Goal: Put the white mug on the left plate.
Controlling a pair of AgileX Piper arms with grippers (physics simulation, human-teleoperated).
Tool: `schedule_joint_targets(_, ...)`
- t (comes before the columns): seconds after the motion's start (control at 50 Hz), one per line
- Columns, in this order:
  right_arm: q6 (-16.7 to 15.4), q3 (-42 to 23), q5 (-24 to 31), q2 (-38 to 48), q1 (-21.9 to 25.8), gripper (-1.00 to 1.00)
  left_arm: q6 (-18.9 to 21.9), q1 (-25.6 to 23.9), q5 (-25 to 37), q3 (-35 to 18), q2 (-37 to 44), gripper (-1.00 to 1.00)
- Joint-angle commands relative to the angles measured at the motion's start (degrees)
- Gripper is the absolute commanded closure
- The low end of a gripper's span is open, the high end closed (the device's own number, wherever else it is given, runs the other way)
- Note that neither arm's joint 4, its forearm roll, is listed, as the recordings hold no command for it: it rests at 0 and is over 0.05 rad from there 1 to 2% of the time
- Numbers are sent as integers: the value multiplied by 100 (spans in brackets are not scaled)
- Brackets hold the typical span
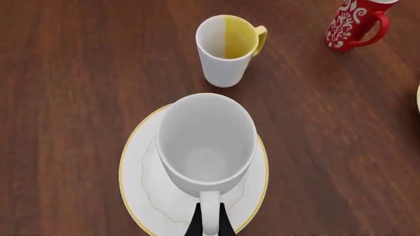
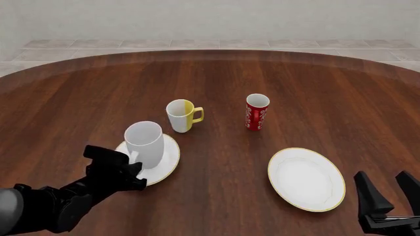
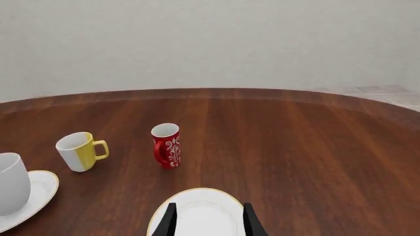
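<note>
Bright, even, diffuse light throughout. The glossy wooden surface [image 2: 315, 98] carries only faint, soft shadows. All views are sharp, without blur or glare.

A: Non-task items on the wooden table [image 2: 315, 93]?
B: White-and-yellow mug [image 2: 181, 115], upright, yellow handle; red patterned cup [image 2: 256, 112], upright, well right of it; second gold-rimmed plate [image 2: 306, 179], nearer, right side

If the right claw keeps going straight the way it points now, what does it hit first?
Most likely the empty right plate, which lies directly ahead between the right claw fingertips. Past it stands the red cup, slightly off that line. Depth is hard to judge.
</note>
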Motion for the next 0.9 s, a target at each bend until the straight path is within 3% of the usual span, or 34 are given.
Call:
schedule_joint_targets(0.02,1,0,40,-45,-1,-100,36,0,-28,-11,29,100)
schedule_joint_targets(0.9,-45,0,-198,215,24,-100,-58,-10,-87,99,3,100)
